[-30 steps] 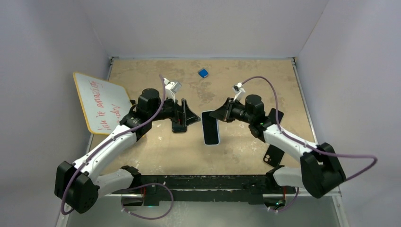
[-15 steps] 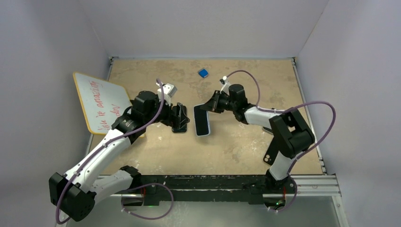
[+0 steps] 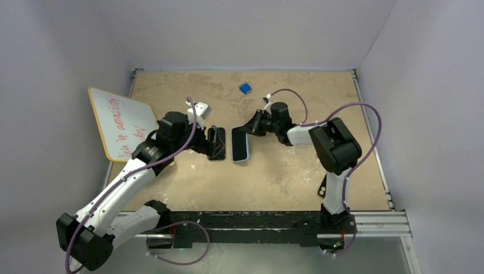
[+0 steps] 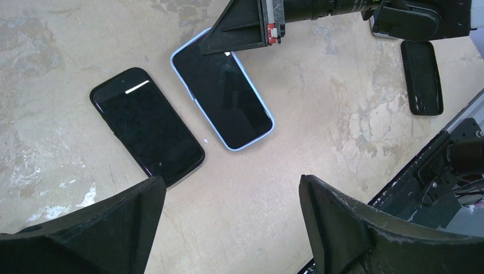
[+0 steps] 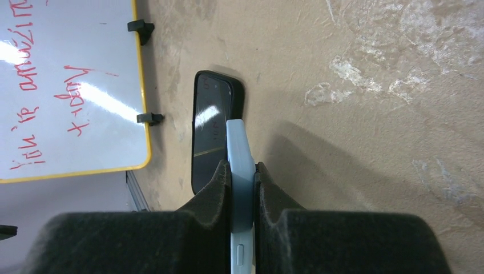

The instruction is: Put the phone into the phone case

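**Phone and case side by side, the case already filled**

The flat, glossy black phone lies face up on the mottled tan worktop, just ahead of the left hand and toward its left finger. That hand hovers above with its fingers spread wide and nothing between them.

On the right-finger side of the left hand, just beside the black phone, is the thin, rubbery-looking light-blue case. In the left wrist view a narrow strip of worktop shows between the two, so they appear to be apart. The right hand is clamped across the thickness of the light-blue case at its far end, with a pad pressed on each face. I cannot tell whether that gripped end is raised off the worktop.

The light-blue case shows a dark, shiny face inside its rim, so it appears to be already filled. While the black phone lies on its own, I judge that the filled case is being laid down beside it. What seems left is to lay the filled case flat and let go of it.

Behind the right hand's wrist, well apart, lies a slim black phone cover. Beyond the right hand's fingertips, past the black phone, stands a yellow-framed whiteboard with red writing. A small blue block sits far beyond both hands.
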Motion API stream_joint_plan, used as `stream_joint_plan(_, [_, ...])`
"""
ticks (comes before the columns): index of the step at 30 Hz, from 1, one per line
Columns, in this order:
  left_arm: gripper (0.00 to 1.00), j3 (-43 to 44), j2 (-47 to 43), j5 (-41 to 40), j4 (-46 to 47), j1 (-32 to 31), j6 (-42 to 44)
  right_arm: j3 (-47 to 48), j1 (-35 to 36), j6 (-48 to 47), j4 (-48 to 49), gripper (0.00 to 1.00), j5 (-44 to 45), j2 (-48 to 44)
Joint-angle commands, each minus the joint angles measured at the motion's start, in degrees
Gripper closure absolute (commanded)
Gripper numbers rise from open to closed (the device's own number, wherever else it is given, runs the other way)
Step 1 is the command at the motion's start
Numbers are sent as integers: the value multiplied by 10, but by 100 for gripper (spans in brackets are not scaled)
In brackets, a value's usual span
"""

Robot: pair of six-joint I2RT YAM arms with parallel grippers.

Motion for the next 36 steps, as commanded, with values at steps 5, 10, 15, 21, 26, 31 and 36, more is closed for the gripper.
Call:
stream_joint_plan(5, [9, 15, -29, -28, 2, 0, 10, 16, -5, -9, 19, 86, 36, 6])
stream_joint_plan(10, [9, 14, -29, -27, 5, 0, 9, 28, -5, -33, -20, 68, 59, 3])
stream_joint_plan(15, [8, 15, -26, -28, 3, 0, 10, 55, -5, -48, -66, 55, 64, 9])
stream_joint_plan(21, [8, 14, -30, -33, 3, 0, 9, 62, -5, -79, -111, 63, 91, -3])
stream_joint_plan(26, [8, 15, -30, -34, 4, 0, 9, 59, -5, -81, -120, 82, 94, -2])
stream_joint_plan(31, [8, 14, -35, -39, 3, 0, 9, 63, -4, -104, -119, 100, 114, -1])
stream_joint_plan(36, [7, 13, -37, -41, 4, 0, 8, 65, 1, -154, -147, 100, 158, 2])
